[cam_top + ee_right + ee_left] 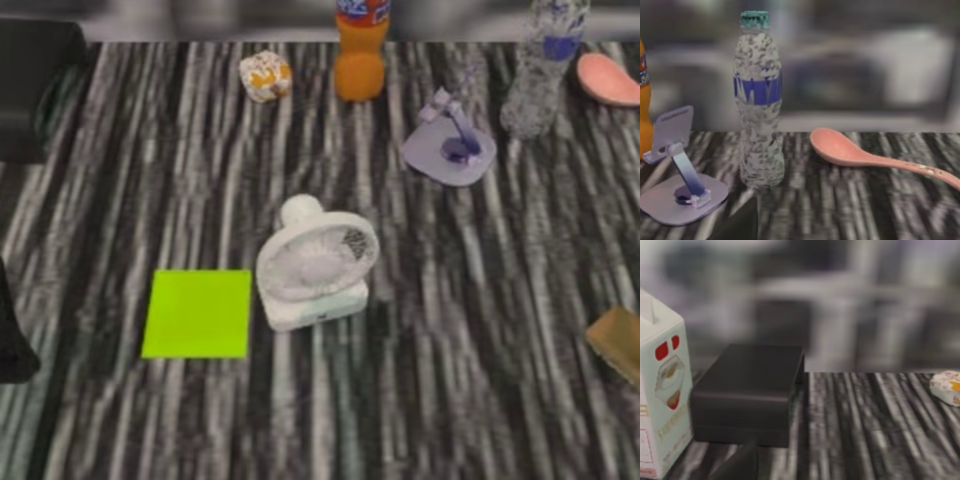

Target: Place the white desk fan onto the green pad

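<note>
White plastic fan (pixel 316 272) looks light but easy to tip; grab its base, not the thin grille. Pad (pixel 198 313) lies just beside. I cannot tell how either gripper stands.

The white desk fan (pixel 316 272) is standing mid-counter, round grille head tilted upward, just right of the flat lime-green pad (pixel 198 313), not touching it.
</note>
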Controlling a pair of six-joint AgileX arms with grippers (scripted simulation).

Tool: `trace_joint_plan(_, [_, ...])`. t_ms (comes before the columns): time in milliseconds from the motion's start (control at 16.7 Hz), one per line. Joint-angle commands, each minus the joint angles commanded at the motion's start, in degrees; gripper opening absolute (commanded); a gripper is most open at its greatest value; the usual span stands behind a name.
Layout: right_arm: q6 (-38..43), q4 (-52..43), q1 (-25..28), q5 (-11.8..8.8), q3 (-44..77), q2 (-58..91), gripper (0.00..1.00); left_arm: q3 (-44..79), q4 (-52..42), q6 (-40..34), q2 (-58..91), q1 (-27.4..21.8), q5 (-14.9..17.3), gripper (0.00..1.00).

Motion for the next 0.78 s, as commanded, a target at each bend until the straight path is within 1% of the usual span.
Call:
trace_joint_plan(180, [0.0, 0.0, 0.0, 0.0, 0.0, 0.0, 1.0, 0.4, -0.5, 0.2, 0.5, -0.2, 0.0, 1.0])
trace_joint_plan(360, [0.0, 0.0, 0.0, 0.0, 0.0, 0.0, 1.0, 4.3, -5.3, 2.0, 5.6, -2.0, 0.3, 1.0])
trace_joint_plan(540, [0.0, 0.0, 0.0, 0.0, 0.0, 0.0, 1.0, 12.3, -13.8, 5.2, 15.1, -5.2, 0.7, 1.0])
trace_joint_plan(780, [0.0, 0.0, 0.0, 0.0, 0.0, 0.0, 1.0, 28.8, -28.0, 10.5, 32.5, -11.0, 1.3, 1.0])
